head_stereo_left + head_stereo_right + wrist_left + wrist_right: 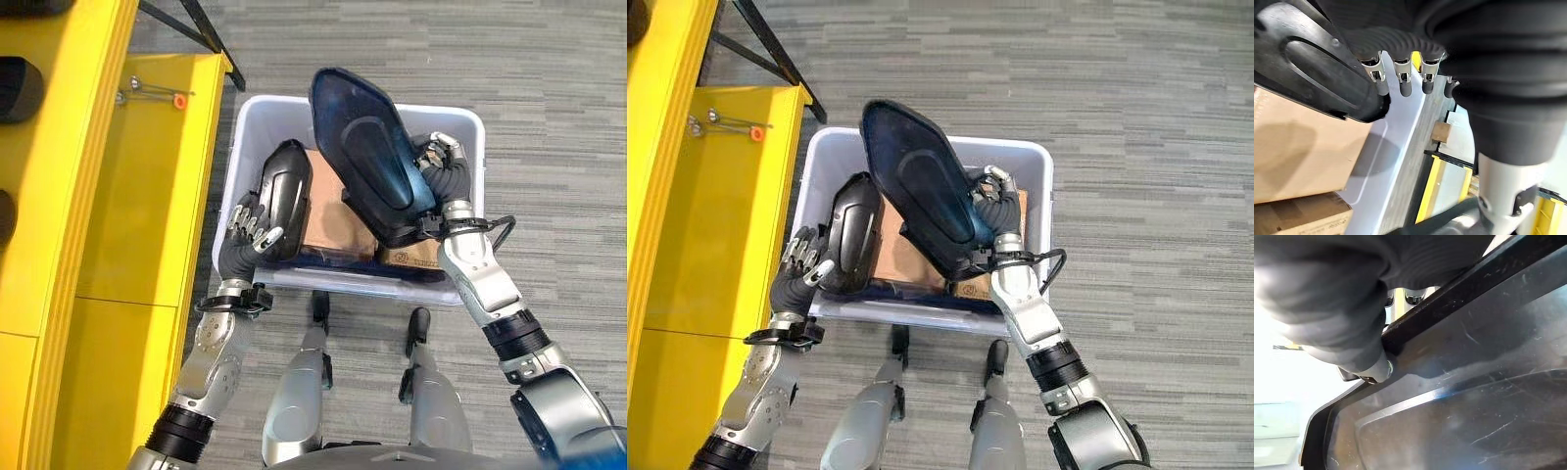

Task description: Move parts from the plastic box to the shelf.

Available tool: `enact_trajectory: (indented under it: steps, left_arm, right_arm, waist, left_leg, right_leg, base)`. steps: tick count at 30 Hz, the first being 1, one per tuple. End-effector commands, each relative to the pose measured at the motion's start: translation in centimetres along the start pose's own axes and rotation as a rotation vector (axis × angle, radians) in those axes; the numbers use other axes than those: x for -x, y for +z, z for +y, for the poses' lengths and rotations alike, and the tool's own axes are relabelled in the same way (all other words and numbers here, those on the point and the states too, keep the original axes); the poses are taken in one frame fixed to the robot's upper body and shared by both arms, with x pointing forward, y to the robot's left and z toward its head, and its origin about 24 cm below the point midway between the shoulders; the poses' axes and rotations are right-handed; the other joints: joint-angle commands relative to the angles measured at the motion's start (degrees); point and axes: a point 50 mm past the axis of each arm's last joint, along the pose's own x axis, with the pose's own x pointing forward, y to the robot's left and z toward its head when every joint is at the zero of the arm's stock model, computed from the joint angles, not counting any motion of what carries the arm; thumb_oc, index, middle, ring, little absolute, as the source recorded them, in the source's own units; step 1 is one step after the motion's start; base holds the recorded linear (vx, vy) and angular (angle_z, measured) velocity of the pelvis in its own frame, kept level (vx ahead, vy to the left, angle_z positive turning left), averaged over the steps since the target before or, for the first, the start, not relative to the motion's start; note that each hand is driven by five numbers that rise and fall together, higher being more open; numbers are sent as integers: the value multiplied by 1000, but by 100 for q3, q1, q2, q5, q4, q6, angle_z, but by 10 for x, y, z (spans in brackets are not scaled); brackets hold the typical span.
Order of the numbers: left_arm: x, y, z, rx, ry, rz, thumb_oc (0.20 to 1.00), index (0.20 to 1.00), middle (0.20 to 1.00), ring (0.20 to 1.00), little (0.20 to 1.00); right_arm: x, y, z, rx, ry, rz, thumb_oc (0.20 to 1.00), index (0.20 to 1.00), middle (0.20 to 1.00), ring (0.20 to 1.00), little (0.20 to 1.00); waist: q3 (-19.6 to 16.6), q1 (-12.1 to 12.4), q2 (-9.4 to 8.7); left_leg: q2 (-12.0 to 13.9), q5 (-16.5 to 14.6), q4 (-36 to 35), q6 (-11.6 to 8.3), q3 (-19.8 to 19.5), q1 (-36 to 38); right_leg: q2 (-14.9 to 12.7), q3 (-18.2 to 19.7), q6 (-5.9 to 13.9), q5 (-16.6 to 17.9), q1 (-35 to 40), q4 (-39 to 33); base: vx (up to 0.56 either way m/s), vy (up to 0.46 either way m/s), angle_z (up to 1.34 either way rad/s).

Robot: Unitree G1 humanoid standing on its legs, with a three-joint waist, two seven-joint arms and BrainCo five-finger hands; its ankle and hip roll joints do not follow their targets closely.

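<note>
Parts, left eye view: I am holding a large dark blue part (367, 152) up over the plastic box (257, 122) in my right hand (438, 168), fingers curled round its edge, the part tilting from the box's far left down to its near right.
Small part, left eye view: my left hand (251, 223) is open beside a smaller black part (285, 196) at the box's left wall, the part lying lengthwise along the wall.
Box contents, left eye view: brown cardboard boxes (338, 223) are lying in the plastic box, under and between the two parts.
Shelf, left eye view: the yellow shelf (147, 186) is standing to my left, just beside the box, with a few small metal bits and an orange cap (179, 100) on its surface.
Right eye view: the same grip is showing, my right hand (994, 191) on the dark blue part (921, 186), my left hand (808, 257) open beside the black part (854, 230).
Left wrist view: my fingers (1402, 81) are open beside the black part, with the pale box wall (1396, 147) and cardboard (1298, 152) beyond.
Right wrist view: my thumb (1378, 367) is pressing on the dark blue part's (1459, 382) black edge, fingers hooking behind it.
</note>
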Motion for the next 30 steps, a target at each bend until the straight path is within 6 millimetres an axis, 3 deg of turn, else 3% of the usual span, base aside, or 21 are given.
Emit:
enact_trajectory:
  steps: [1, 6, 13, 17, 21, 23, 24, 25, 27, 29, 30]
  left_arm:
    - [8, 13, 13, -51, -15, -31, 1000, 1000, 1000, 1000, 1000]
    - [18, 3, 26, -57, 19, 33, 1000, 1000, 1000, 1000, 1000]
    - [30, -8, 38, -67, 57, 106, 1000, 1000, 1000, 1000, 1000]
    - [38, -14, 43, -55, 85, 143, 1000, 1000, 1000, 1000, 1000]
    - [45, -19, 45, -32, 119, 165, 1000, 1000, 1000, 1000, 1000]
    - [46, -20, 45, -20, 129, 165, 1000, 1000, 1000, 1000, 1000]
    - [49, -24, 46, -12, 149, 180, 1000, 1000, 1000, 1000, 1000]
    - [49, -25, 46, -9, 149, 182, 1000, 1000, 1000, 1000, 1000]
    - [47, -26, 46, -24, 147, 189, 1000, 1000, 1000, 1000, 1000]
    - [49, -29, 45, -23, 137, 199, 1000, 1000, 1000, 1000, 1000]
    - [49, -29, 44, -20, 131, 204, 1000, 1000, 1000, 1000, 1000]
  right_arm:
    - [7, 18, 11, -223, 44, -102, 200, 200, 200, 200, 200]
    - [21, 8, 15, -410, 107, -25, 200, 200, 200, 200, 200]
    - [32, -2, 16, -501, 148, 47, 200, 200, 200, 200, 200]
    - [33, -4, 18, -512, 167, 68, 200, 200, 200, 200, 200]
    - [32, -4, 18, -508, 179, 72, 200, 200, 200, 200, 200]
    - [30, -4, 18, -514, 179, 71, 200, 200, 200, 200, 200]
    - [31, -3, 15, -518, 177, 72, 200, 200, 200, 200, 200]
    - [32, -3, 12, -511, 173, 72, 200, 200, 200, 200, 200]
    - [34, -2, 2, -483, 152, 67, 200, 200, 200, 200, 200]
    - [36, -4, -5, -479, 134, 75, 200, 200, 200, 200, 200]
    - [37, -6, -8, -478, 123, 81, 200, 200, 200, 200, 200]
  waist:
    - [-593, 37, -342]
    - [-932, 14, -346]
    - [-1260, 22, -259]
    - [-1355, 39, -162]
    - [-1295, 74, -7]
    - [-1179, 110, 76]
    - [-1046, 164, 130]
    - [-1003, 176, 143]
    - [-940, 168, 107]
    - [-955, 140, 53]
    - [-982, 108, 10]
  left_leg:
    - [725, -643, 466, -396, 213, 260]
    - [824, -668, 445, -446, 248, 628]
    - [1102, -590, 414, -524, 200, 1092]
    - [1315, -417, 409, -574, 127, 1249]
    - [1586, 104, 479, -695, -67, 1219]
    - [1682, 538, 479, -797, -177, 1102]
    - [1724, 1077, 325, -883, -257, 978]
    - [1696, 1281, 273, -883, -232, 848]
    - [1579, 1230, 305, -789, 78, 661]
    - [1536, 822, 634, -713, 209, 817]
    - [1537, 593, 795, -738, 263, 961]
  right_leg:
    - [-618, 80, 342, -335, 142, 500]
    - [-539, 45, 319, -509, 472, 591]
    - [-280, -25, 183, -1015, 840, 1014]
    - [-67, -70, 7, -1352, 881, 1434]
    - [279, -152, -270, -1694, 784, 1896]
    - [410, -273, -395, -1770, 711, 2013]
    - [458, -457, -492, -1841, 693, 2039]
    - [438, -552, -524, -1860, 666, 2069]
    - [316, -788, -581, -1831, 684, 2045]
    - [125, -978, -547, -1646, 644, 1954]
    - [40, -1021, -515, -1717, 672, 1968]
  base:
    - [35, -27, -9]
    - [58, -47, -9]
    - [37, -106, 0]
    - [-23, -135, 7]
    - [-103, -180, 12]
    - [-216, -184, 23]
    - [-250, -166, 29]
    - [-256, -171, 49]
    - [-187, -112, 116]
    - [-163, -62, 120]
    - [-91, -35, 62]
